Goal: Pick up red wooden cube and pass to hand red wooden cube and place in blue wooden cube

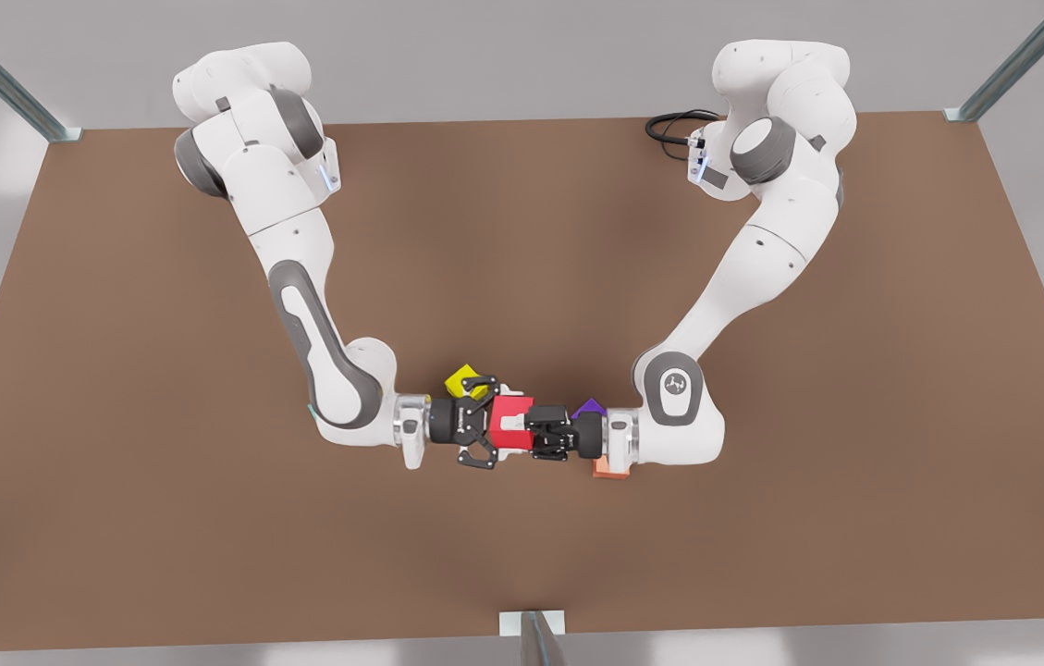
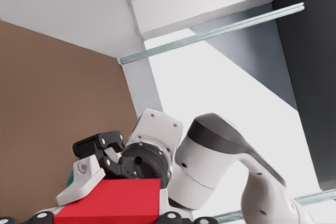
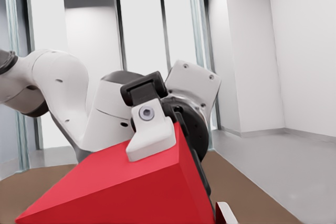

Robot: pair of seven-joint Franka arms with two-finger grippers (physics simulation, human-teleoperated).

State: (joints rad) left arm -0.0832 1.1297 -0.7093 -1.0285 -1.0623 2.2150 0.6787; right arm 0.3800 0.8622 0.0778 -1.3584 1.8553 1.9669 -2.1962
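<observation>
- A brown table (image 1: 522, 231) seen from above, with two white robot arms reaching in to meet near its middle, wrists level and pointing at each other.
- The red wooden cube (image 1: 508, 437) is held in the air between them, above the table and touching no other block.
- The left gripper (image 1: 522, 427), on the arm at the front view's right, is clamped on the cube. One white finger pad (image 3: 149, 137) lies flat against a cube face.
- The right gripper (image 1: 496, 424), on the arm at the front view's left, sits around the cube's opposite end. I cannot tell whether it has closed on the cube or only brackets it.
- The blue wooden cube (image 2: 68, 179) shows as a teal sliver beyond the right gripper, apparently on the table under the right arm's wrist.
- A yellow cube (image 1: 463, 379), a purple cube (image 1: 589, 407) and a salmon-orange cube (image 1: 611, 470) lie on the table under the two wrists.
- The step in hand looks like the mid-air pass, probably from left to right, as the teal cube lies on the right arm's side.
- Next, one gripper needs a sure hold before the other lets go. The cube then goes to the teal cube.
</observation>
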